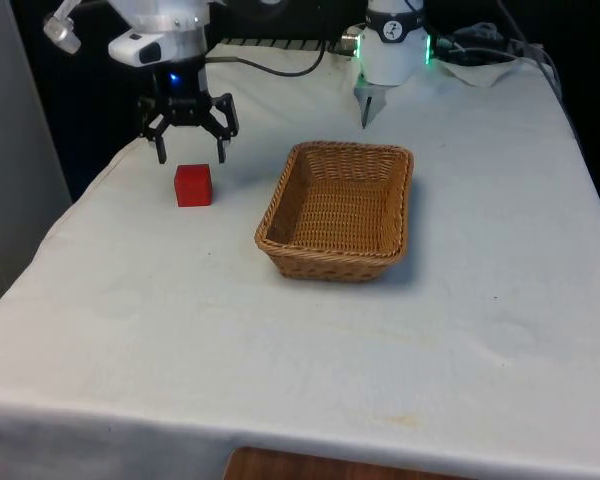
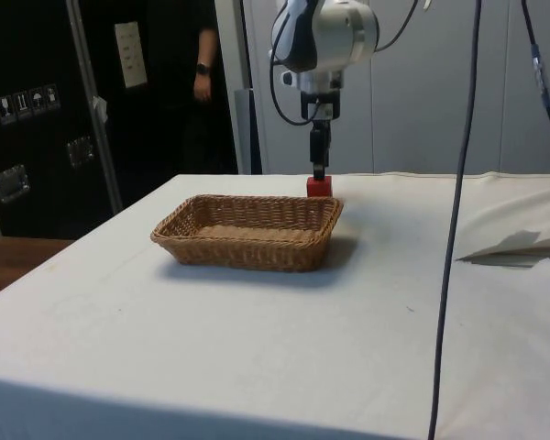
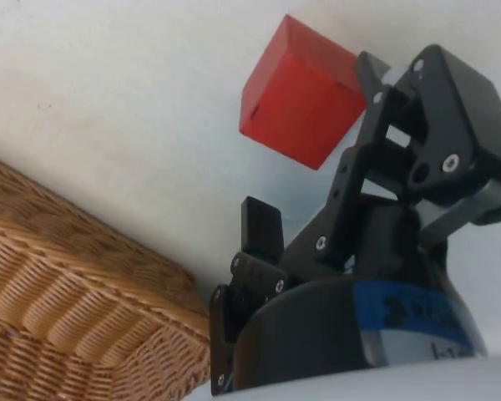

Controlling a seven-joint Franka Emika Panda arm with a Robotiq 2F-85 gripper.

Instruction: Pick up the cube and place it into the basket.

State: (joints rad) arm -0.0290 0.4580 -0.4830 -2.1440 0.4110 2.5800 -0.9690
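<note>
A red cube (image 1: 192, 185) rests on the white cloth, to the front view's left of a wicker basket (image 1: 280, 205). My gripper (image 1: 191, 154) hangs open just above the cube, a finger out to each side, holding nothing. From the side, the gripper (image 2: 318, 171) stands right over the cube (image 2: 319, 187), which sits behind the basket (image 2: 238, 249). In the wrist view the cube (image 3: 296, 100) lies between the spread fingers (image 3: 262, 224), and the basket's corner (image 3: 75, 292) is close by.
The table's edge runs close by the cube on the front view's left (image 1: 90, 190). Bunched cloth and cables (image 1: 485, 55) lie at the far right. A black cable (image 2: 456, 202) hangs down in the side view. A person (image 2: 200, 73) stands by the cabinets.
</note>
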